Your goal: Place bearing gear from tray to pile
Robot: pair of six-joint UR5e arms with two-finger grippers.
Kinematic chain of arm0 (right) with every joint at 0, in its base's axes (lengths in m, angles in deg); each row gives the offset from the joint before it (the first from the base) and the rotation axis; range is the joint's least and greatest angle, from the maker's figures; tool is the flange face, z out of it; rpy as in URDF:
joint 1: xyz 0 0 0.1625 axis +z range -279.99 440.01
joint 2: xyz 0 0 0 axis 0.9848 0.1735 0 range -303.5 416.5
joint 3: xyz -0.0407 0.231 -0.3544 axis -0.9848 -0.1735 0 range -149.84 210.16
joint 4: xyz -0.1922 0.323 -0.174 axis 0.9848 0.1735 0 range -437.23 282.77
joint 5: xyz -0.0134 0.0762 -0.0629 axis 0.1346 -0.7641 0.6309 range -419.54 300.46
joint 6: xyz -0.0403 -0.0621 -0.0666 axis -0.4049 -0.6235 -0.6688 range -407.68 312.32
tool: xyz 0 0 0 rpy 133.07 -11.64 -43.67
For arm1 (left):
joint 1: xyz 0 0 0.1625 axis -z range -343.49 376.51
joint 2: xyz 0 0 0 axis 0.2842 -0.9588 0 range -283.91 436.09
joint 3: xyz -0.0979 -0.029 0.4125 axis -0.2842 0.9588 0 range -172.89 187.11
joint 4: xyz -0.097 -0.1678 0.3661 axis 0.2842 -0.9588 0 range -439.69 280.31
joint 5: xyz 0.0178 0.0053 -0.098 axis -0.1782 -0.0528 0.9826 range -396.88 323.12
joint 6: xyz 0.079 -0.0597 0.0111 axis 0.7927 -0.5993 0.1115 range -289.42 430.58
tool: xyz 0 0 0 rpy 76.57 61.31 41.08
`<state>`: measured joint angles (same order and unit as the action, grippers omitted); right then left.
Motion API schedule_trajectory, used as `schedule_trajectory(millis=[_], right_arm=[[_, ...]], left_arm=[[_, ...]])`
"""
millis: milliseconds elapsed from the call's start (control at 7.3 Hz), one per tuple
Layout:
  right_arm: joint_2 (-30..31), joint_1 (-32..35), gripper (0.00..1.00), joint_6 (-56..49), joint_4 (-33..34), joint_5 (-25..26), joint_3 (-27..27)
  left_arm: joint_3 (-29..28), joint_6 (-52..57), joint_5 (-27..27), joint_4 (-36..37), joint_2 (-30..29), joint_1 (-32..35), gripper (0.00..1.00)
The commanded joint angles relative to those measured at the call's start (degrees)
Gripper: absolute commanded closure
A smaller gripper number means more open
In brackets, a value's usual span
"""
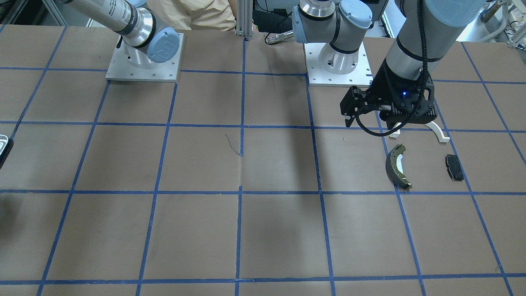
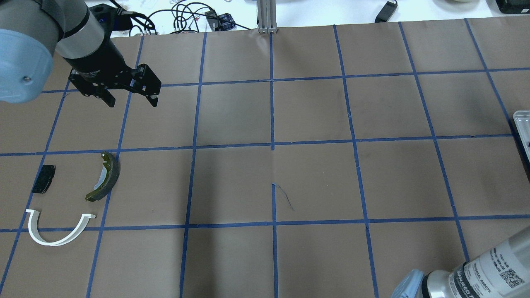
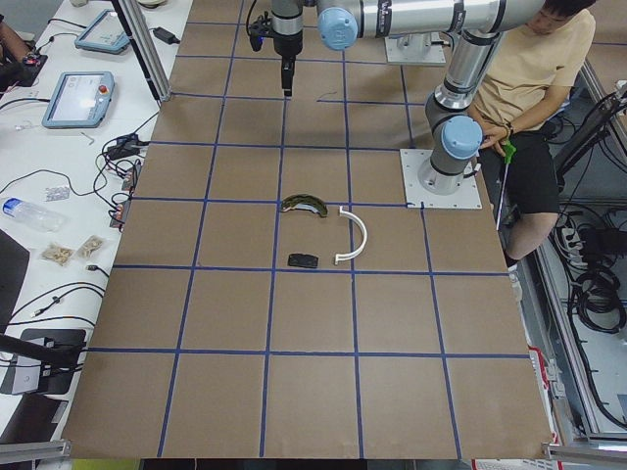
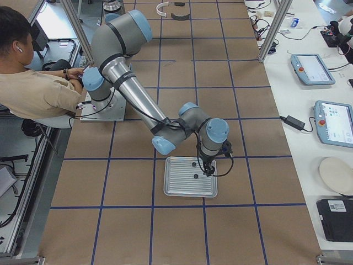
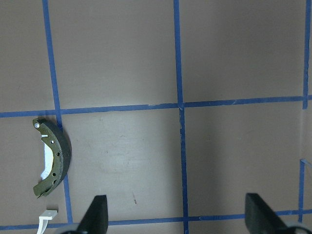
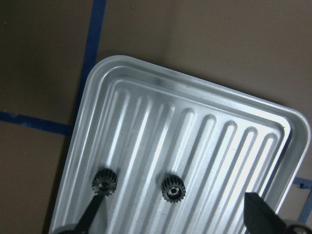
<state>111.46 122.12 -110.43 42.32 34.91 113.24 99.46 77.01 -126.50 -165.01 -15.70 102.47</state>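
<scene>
Seemingly, "UNIVERSAL ROBOTS" labels right arm [image 2: 492,265] over tray [image 4: 179,185].

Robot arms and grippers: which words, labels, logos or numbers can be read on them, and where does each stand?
"UNIVERSAL ROBOTS": partly legible on the white label of the right arm, beside QR codes; the finer print there is too small to read.
White print on the body of the left gripper: too small to read.
Embossed mark on the blue joint cap: a logo, no letters legible.
</scene>
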Motion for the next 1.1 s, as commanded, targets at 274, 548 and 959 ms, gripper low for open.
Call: schedule_trajectory(millis=[274, 548, 959], right_arm=[[-2.0, -2.0, 0.04, 0.2, 3.6, 0.1, 3.0], [-1.9, -2.4, 0.13, -0.4, 3.8, 0.3, 4.1], [-1.9, -2.3, 0.25, -0.7, 3.6, 4.1, 3.4]], left_arm=[[0.4, 0.0, 0.1, 0.2, -0.3, 0.1, 0.0], [0.6, 0.0, -0.2, 0.2, 0.3, 0.1, 0.0], [-0.1, 0.0, 0.0, 0.2, -0.3, 0.0, 0.0]])
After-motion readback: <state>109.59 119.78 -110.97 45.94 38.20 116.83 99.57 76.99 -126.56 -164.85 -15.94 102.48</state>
